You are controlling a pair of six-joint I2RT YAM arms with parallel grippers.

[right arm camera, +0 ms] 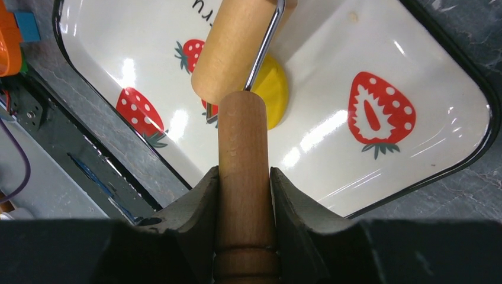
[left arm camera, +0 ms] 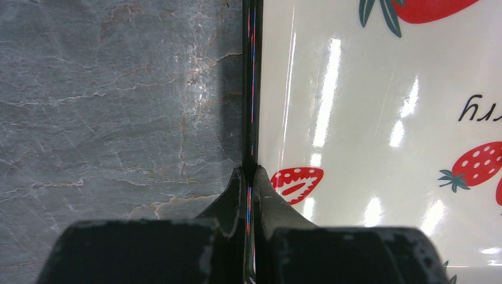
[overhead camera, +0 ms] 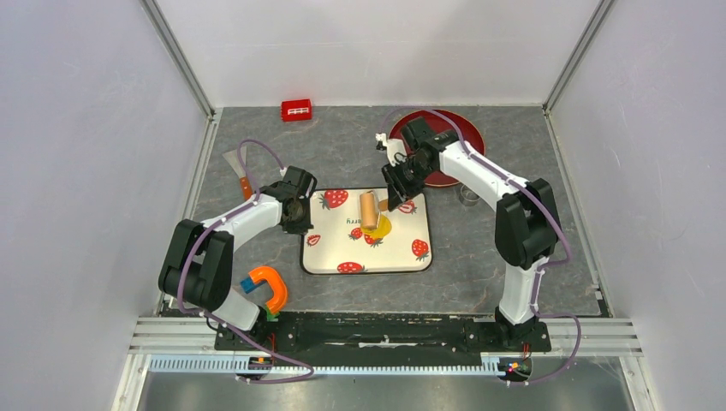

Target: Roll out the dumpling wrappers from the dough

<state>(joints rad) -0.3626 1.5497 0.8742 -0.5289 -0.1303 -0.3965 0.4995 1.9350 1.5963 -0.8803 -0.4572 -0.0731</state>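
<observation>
dough (right arm camera: 275, 89): yellow flattened patch under roller (right arm camera: 234, 47) | right gripper (right arm camera: 244, 174) pinching roller handle | left gripper (left arm camera: 248, 176) pinching tray (left arm camera: 355, 118) rim

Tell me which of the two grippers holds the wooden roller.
The right gripper: its jaws clamp the roller by its handle, drum over the dough. The left gripper instead pinches the left rim of the strawberry tray.

Bright yellow dough (overhead camera: 380, 228), pressed into a flat, roundish patch, lies near the middle of the tray (overhead camera: 402, 257), partly hidden beneath the roller (overhead camera: 369, 210).
</observation>
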